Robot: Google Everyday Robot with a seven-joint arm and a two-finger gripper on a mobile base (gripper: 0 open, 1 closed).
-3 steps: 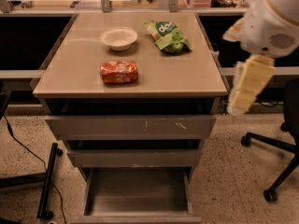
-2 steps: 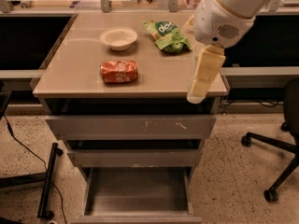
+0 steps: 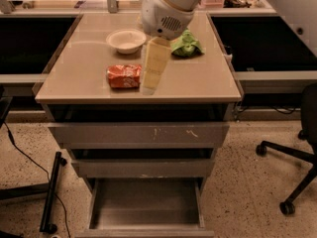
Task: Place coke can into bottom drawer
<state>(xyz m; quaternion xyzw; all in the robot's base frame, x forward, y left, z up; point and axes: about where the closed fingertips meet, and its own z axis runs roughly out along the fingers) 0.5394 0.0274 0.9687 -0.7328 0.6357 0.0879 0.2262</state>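
Note:
The coke can (image 3: 124,76) lies on its side on the beige cabinet top (image 3: 198,78), left of the middle. My gripper (image 3: 149,87) hangs from the white arm, pointing down, just right of the can and close to it, near the top's front edge. The bottom drawer (image 3: 145,208) is pulled out below, and its grey floor shows with nothing on it.
A white bowl (image 3: 126,39) stands behind the can. A green snack bag (image 3: 186,44) lies at the back right, partly behind my arm. Two upper grey drawers (image 3: 138,134) stand slightly open. An office chair (image 3: 297,152) stands at the right, and a black stand base (image 3: 49,197) at the left.
My arm has swung from the right side of the cabinet leftward over the top, and the gripper now hangs beside the can. The can, bowl and bag have not moved.

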